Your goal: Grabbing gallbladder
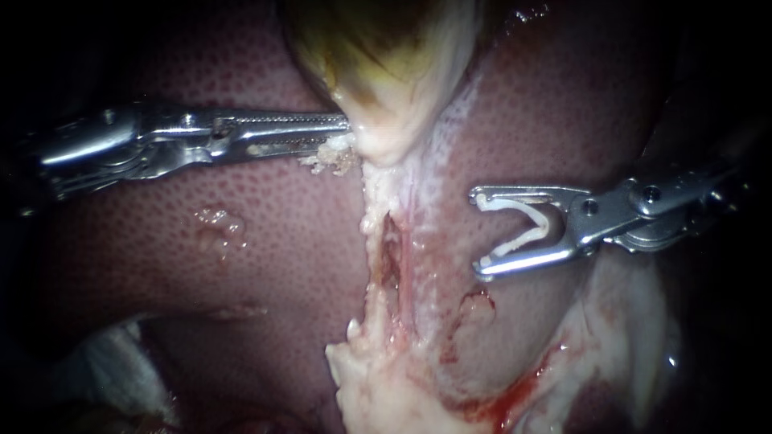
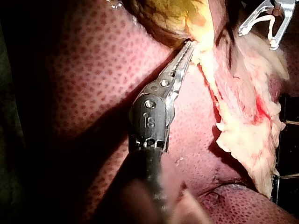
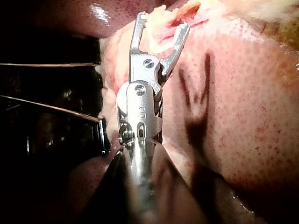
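Gallbladder (image 1: 386, 72): top centre of the endoscope view, lying on the liver (image 1: 265, 241).
Left instrument (image 1: 346, 128): clamped on the gallbladder's lower end, at its tip only.
Right instrument (image 1: 480, 232): spread wide, carrying a white clip (image 1: 527, 233), apart from the gallbladder.
Progress: grab apparently made; the hold looks shallow.

The mottled red liver (image 1: 265, 241) carries a ragged pale strip of tissue (image 1: 378, 201) down its middle, with blood (image 1: 508, 400) near the strip's lower end. What may be white gauze (image 1: 117, 362) lies at the liver's lower left edge.
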